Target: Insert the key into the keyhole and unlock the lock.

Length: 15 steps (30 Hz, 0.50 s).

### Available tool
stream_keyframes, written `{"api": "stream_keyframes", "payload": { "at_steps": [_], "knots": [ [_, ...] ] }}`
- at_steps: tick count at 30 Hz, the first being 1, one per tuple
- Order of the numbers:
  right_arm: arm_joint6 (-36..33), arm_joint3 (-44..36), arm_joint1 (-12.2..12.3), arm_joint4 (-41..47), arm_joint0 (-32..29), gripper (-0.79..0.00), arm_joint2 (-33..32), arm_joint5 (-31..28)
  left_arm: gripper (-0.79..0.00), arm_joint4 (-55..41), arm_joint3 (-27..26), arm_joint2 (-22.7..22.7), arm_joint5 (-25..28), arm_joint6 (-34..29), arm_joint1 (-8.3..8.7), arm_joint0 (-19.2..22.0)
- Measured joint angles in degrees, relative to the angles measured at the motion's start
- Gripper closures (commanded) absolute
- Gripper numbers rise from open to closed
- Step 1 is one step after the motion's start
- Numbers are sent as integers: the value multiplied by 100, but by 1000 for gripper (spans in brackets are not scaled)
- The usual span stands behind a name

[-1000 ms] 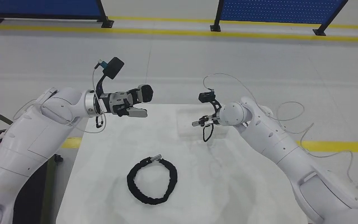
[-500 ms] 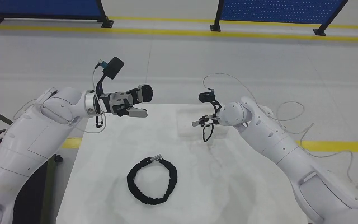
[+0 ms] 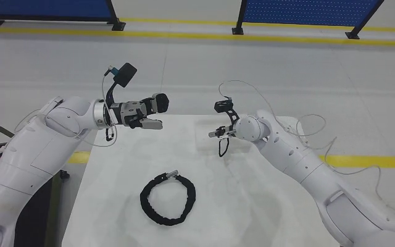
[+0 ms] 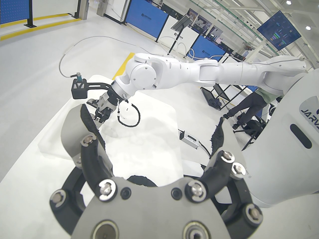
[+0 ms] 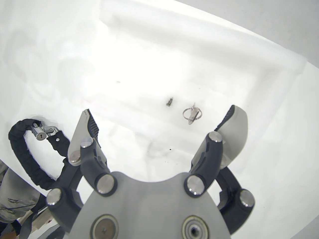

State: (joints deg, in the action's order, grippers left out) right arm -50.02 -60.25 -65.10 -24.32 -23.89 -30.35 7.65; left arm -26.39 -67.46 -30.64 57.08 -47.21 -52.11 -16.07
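A black fabric-sleeved cable lock (image 3: 167, 197), coiled into a ring, is lying on the white bench (image 3: 247, 204) near its middle. A small silver key on a wire ring (image 5: 192, 113) is resting in a shallow white foam tray (image 5: 174, 30) at the far side, below the right pincer (image 5: 160, 115), which is gaping wide. The left pincer (image 4: 152, 118) is hovering at the far left, likewise spread.

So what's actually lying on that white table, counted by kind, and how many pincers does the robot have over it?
cable lock, black, coiled: 1
key on a ring: 1
small dark bit, too small to identify: 1
foam tray, white: 1
pincers: 2, the left pincer and the right pincer, both open
Total: 6
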Motion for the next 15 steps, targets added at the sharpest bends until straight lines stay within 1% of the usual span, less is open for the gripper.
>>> {"api": "stream_keyframes", "payload": {
  "at_steps": [5, 6, 8, 10, 12, 13, 15],
  "knots": [
    [-100, 220, -116, -111, 51, -785, 39, 123, -785, 0, 0, 0, 0, 0, 0, 0],
    [-112, 263, -135, -121, 61, -763, 40, 133, -785, 0, 0, 0, 0, 0, 0, 0],
    [-129, 358, -175, -152, 87, -646, 32, 158, -785, 0, 0, 0, 0, 0, 0, 0],
    [-141, 435, -205, -178, 98, -603, 25, 174, -785, 0, 0, 0, 0, 0, 0, 0],
    [-162, 507, -240, -220, 105, -511, 26, 188, -785, 0, 0, 0, 0, 0, 0, 0],
    [-179, 538, -256, -253, 109, -505, 34, 200, -785, 0, 0, 0, 0, 0, 0, 0],
    [-222, 621, -296, -373, 131, -459, 64, 307, -785, 0, 0, 0, 0, 0, 0, 0]
  ]
}}
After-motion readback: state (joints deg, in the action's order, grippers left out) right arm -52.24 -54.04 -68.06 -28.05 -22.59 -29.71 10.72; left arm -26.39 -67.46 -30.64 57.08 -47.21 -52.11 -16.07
